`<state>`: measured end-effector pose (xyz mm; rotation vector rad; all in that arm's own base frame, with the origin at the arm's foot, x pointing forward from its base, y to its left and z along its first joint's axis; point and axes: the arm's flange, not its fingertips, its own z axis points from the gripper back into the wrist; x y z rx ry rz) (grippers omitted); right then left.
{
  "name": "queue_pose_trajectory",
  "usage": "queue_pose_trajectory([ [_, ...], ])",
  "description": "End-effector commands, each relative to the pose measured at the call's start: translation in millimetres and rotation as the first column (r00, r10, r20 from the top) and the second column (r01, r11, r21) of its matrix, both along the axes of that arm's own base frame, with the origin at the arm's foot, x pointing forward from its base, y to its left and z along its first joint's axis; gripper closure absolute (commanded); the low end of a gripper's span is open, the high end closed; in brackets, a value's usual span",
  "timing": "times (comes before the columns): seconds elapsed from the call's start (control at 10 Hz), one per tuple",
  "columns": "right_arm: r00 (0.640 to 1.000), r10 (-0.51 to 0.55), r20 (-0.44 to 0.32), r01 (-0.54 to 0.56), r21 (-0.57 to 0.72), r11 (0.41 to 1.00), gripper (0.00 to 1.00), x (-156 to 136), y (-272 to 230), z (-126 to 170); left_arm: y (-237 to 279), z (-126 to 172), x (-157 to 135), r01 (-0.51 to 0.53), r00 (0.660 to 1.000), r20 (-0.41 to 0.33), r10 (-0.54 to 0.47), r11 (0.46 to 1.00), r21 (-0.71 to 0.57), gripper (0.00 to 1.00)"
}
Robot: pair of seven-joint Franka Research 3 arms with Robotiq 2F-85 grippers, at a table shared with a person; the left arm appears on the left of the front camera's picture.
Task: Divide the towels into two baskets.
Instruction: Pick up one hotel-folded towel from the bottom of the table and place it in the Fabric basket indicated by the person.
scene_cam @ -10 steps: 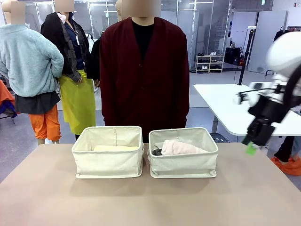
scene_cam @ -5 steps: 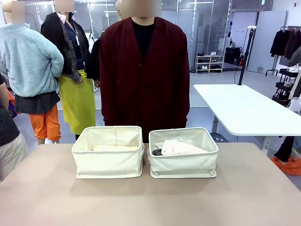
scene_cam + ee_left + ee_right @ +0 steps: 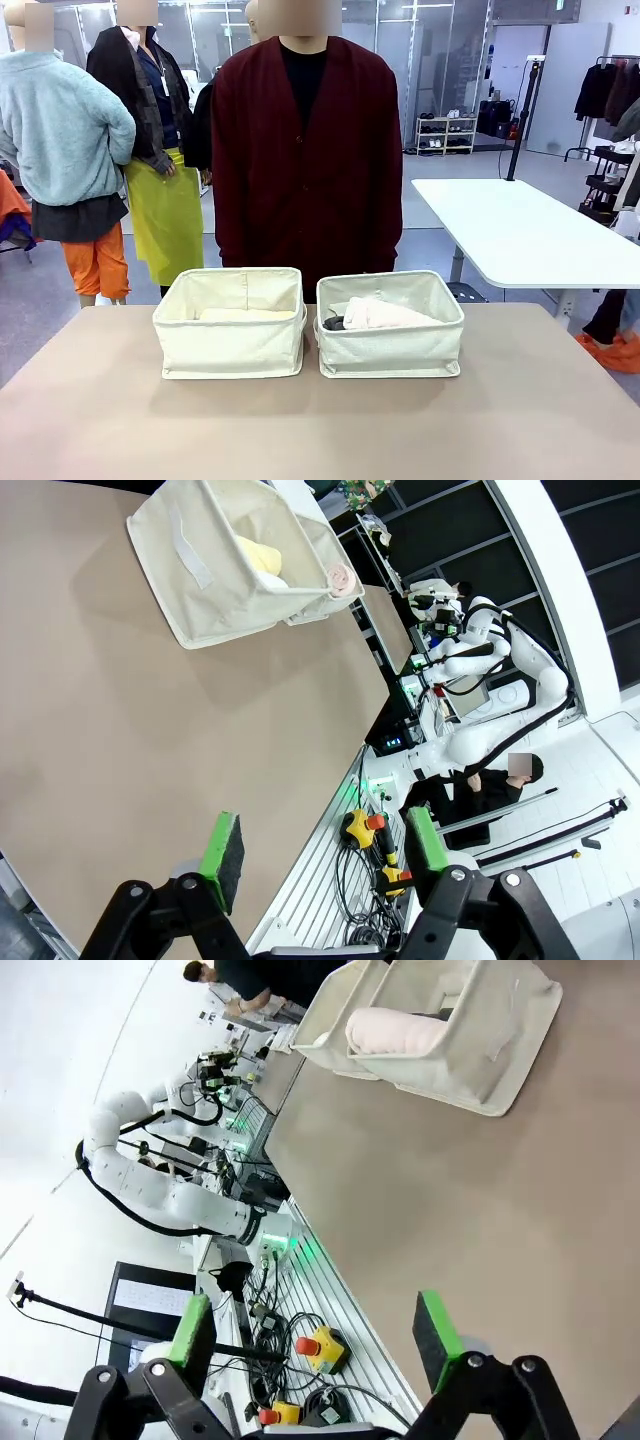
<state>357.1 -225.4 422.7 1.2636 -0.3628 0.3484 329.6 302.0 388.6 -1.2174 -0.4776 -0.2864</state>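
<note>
With both baskets loaded, I judge the dividing done: pale yellow towel (image 3: 247, 314) lies in the left basket (image 3: 230, 345) at 9 o'clock, cream-pink towel (image 3: 385, 315) over something dark in the right basket (image 3: 390, 350) at 3. Left gripper (image 3: 325, 852) and right gripper (image 3: 315, 1332) both gape, empty.

In the front view the left basket (image 3: 230, 335)'s near wall hides most of the pale yellow towel (image 3: 247, 314); just a thin strip clears the rim. In the right basket (image 3: 390, 340), the dark grey towel (image 3: 333, 323) shows as a small sliver behind the cream-pink towel (image 3: 385, 315). The bench (image 3: 320, 430) is cut off by the bottom edge. Whether a white towel lies in either basket cannot be told.
</note>
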Motion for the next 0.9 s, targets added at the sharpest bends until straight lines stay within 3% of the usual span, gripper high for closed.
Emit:
queue_pose_trajectory([
  [0.0, 0.999, 0.034, 0.031, -0.033, -0.028, 0.999, 0.0, -7.6, 4.8, 11.9, 0.2, 5.3, -4.4, -0.003, 1.0, -0.021, 0.003, 1.0, 0.0, 0.18],
  [0.8, 0.999, 0.034, 0.031, -0.033, -0.028, 0.999, 0.0, -7.6, 4.8, 11.9, 0.2, 5.3, -4.4, -0.003, 1.0, -0.021, 0.003, 1.0, 0.0, 0.18],
])
